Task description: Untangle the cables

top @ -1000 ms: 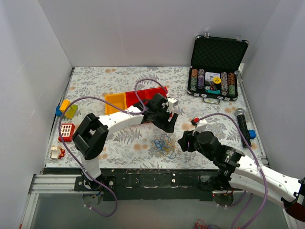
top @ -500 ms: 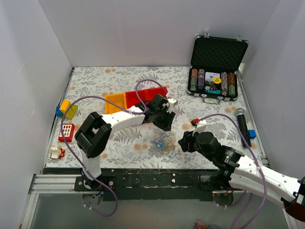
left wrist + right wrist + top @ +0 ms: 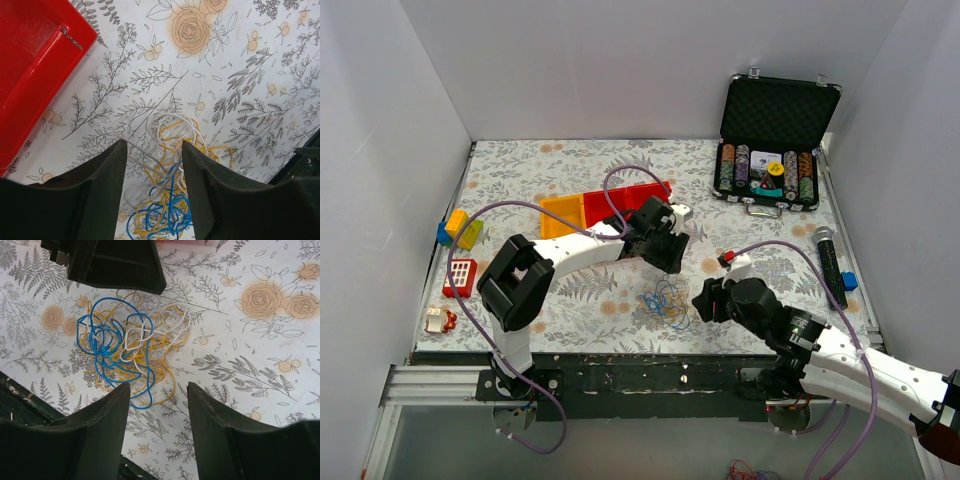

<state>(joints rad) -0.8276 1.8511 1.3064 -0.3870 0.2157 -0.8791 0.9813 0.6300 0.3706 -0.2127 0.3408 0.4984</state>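
At the near edge, the right gripper [image 3: 705,298] is held low over the floral-printed tabletop [image 3: 570,310]. Its black fingers [image 3: 100,440] are set apart, and nothing is caught between them. Just to its left, the small loose tangle of thin blue, yellow-orange and whitish cables [image 3: 666,300] is seen lying flat on the table. The tangle is roughly round, so no long axis can be made out. Beyond it, the left gripper [image 3: 667,252] is poised over the tangle's far edge, jaws likewise apart. Whitish and yellow strands are seen through the gap, but nothing is pinched. The tangle thus lies between the two grippers, and the left arm is judged the nearer for a first grasp. Farther back, a red plastic tray [image 3: 625,200] lies apart from the tangle.
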